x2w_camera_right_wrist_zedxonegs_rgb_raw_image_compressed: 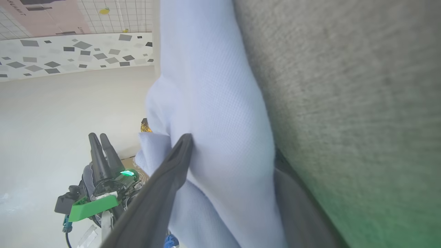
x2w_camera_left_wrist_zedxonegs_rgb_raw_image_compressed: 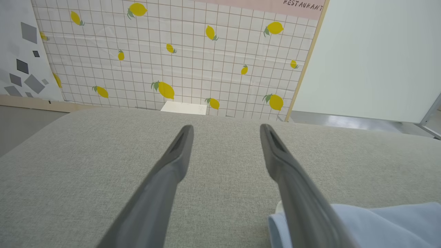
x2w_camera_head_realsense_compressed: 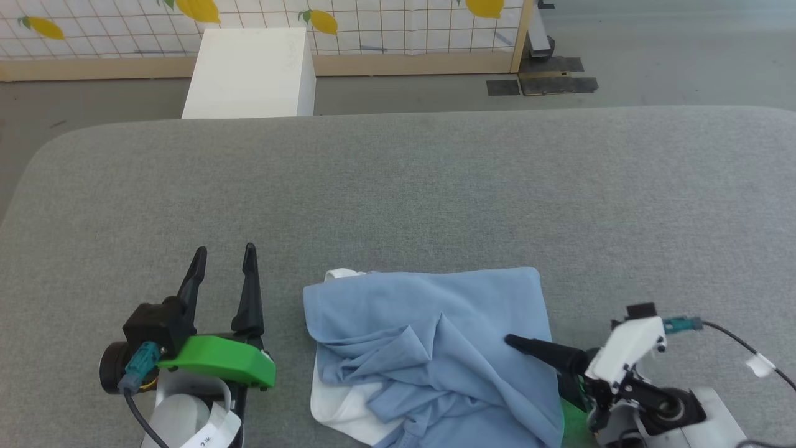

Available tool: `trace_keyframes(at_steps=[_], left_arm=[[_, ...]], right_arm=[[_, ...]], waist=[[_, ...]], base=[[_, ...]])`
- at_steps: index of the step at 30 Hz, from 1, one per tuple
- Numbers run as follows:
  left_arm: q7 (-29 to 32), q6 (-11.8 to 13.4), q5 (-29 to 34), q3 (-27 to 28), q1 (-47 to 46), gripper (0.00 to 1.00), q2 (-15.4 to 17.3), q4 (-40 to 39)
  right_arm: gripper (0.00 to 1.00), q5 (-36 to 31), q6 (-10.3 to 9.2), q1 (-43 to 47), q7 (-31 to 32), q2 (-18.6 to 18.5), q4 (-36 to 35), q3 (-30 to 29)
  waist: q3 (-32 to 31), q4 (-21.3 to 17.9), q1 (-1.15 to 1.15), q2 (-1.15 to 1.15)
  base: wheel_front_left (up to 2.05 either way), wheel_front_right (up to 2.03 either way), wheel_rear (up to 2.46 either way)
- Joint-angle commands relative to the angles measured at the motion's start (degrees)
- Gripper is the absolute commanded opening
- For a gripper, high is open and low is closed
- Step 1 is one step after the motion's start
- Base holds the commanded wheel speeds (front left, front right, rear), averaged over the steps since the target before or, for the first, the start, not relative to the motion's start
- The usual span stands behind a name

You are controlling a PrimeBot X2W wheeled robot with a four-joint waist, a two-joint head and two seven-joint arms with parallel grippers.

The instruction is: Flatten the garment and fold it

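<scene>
The crumpled shirt [x2w_camera_head_realsense_compressed: 429, 336] lies at the near edge of the table [x2w_camera_head_realsense_compressed: 398, 186], the right gripper [x2w_camera_head_realsense_compressed: 516, 343] spread astride its right side, the left gripper [x2w_camera_head_realsense_compressed: 225, 250] spread beside it.

Support is a wide grey woven-fabric padded top [x2w_camera_head_realsense_compressed: 398, 186] with rounded far corners, flat and level. One item lies directly on it: a light blue soft-knit shirt [x2w_camera_head_realsense_compressed: 435, 323], crumpled, down at the near side around the middle. Its far edge is fairly straight and flat, its near half is bunched into folds. A white strip [x2w_camera_head_realsense_compressed: 341, 274] shows at its far-left corner and a white patch [x2w_camera_head_realsense_compressed: 333, 404] at its near-left side, both resting on the grey.
</scene>
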Motion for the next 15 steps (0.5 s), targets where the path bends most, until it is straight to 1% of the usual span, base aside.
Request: trace_keyframes(at_steps=[1, 2, 3, 4, 5, 6, 7, 12, 15], left_arm=[[-0.2, 0.3, -0.5, -0.1, -0.5, 1.00, -0.1, 0.0], [-0.2, 0.3, -0.5, -0.2, -0.5, 1.00, -0.1, 0.0], [-0.2, 0.3, -0.6, -0.3, -0.6, 1.00, -0.1, 0.0], [-0.2, 0.3, -0.6, -0.4, -0.7, 1.00, -0.1, 0.1], [-0.2, 0.2, -0.6, -0.5, -0.7, 1.00, -0.1, 0.1], [-0.2, 0.2, -0.7, -0.5, -0.8, 1.00, -0.1, 0.2], [-0.2, 0.3, -0.7, -0.6, -0.8, 1.00, -0.1, 0.2], [-0.2, 0.6, -0.7, -0.4, -0.8, 1.00, -0.1, -0.1], [-0.2, 0.6, -0.6, -0.4, -0.7, 1.00, -0.1, -0.3]], right_arm=[[1.00, -0.2, -0.08, -1.1, 0.9, 0.8, 1.7, 1.6], [1.00, -0.2, -0.08, -1.7, 1.4, 0.8, 2.3, 2.2], [0.95, -0.3, -0.08, -2.5, 2.3, 0.8, 2.8, 3.2], [0.77, -0.6, -0.08, -2.9, 3.1, 0.8, 3.1, 3.9], [0.41, -1.5, -0.08, -3.4, 3.7, 0.8, 3.4, 4.7], [0.25, -2.6, -0.08, -3.8, 4.0, 0.8, 3.5, 5.1], [0.01, -4.0, -0.08, -4.2, 4.3, 0.8, 3.5, 5.4], [0.00, -10.7, -0.08, -5.6, 4.9, -0.6, 1.8, 5.7], [0.00, -13.3, -0.08, -6.6, 6.4, -1.0, -2.0, 5.3]], waist=[[0.1, 0.2, 0.00, 0.00], [0.1, 0.3, 0.00, 0.00], [0.2, 0.5, 0.00, 0.00], [0.2, 0.6, 0.00, 0.00], [0.2, 0.8, 0.00, 0.00], [0.3, 0.9, 0.00, 0.00], [0.3, 1.0, 0.00, 0.00], [0.6, 1.0, 0.00, 0.00], [0.8, 0.3, 0.00, 0.00]], base=[[0.00, 0.00, 0.00], [0.00, 0.00, 0.00], [0.00, 0.00, 0.00], [0.00, 0.00, 0.00], [0.00, 0.00, 0.00], [0.00, 0.00, 0.00], [0.00, 0.00, 0.00], [0.00, 0.00, 0.00], [0.00, 0.00, 0.00]])
